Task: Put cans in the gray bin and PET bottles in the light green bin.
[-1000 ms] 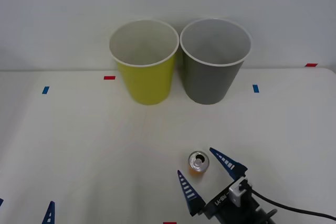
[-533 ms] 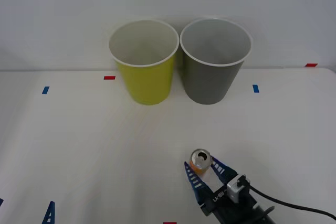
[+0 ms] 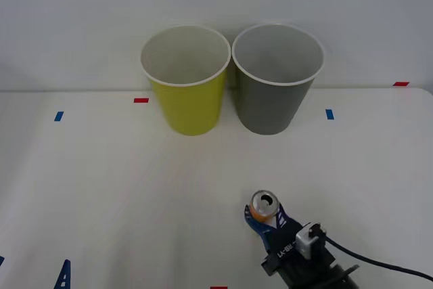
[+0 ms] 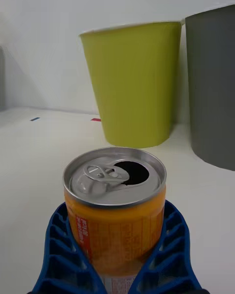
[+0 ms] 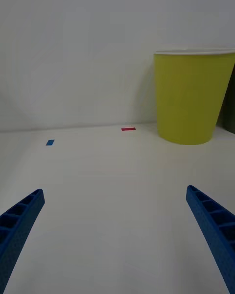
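We look across a white table [image 3: 101,181] under a plain pale wall, with small red and blue tape marks near its far edge. At the back stand the light green bin [image 3: 186,79] and, just beside it on our right, the gray bin [image 3: 277,78]. Nearer us, the right gripper [image 3: 265,220] is clenched on the orange can [image 3: 263,206], which stands upright with its long axis vertical and its opened top up. The gray bin lies ahead of the can, slightly right. Whether the can rests on the table we cannot quite tell. The left gripper [image 5: 117,225] hangs spread wide over bare table at our near left.
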`<control>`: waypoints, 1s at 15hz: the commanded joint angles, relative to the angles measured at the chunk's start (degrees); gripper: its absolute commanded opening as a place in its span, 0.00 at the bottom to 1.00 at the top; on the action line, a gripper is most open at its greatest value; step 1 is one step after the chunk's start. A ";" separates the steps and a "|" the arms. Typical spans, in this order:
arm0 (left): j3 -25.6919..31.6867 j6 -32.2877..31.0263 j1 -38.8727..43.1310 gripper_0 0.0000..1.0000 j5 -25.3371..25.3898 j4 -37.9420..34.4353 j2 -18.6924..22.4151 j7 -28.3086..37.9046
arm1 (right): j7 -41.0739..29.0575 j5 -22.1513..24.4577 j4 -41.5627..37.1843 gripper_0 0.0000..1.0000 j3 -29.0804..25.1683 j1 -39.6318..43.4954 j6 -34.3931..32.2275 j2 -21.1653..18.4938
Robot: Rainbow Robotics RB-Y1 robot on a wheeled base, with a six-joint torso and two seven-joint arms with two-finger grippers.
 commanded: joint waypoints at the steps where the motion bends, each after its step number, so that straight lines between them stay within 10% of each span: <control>1: 0.00 0.00 0.00 1.00 0.00 0.00 0.00 0.00 | 0.47 0.33 -9.38 0.00 -4.93 5.25 7.59 0.24; 15: 0.00 0.00 0.00 1.00 0.00 0.00 0.00 0.00 | 1.26 0.33 -31.18 0.00 -21.10 12.10 28.95 15.09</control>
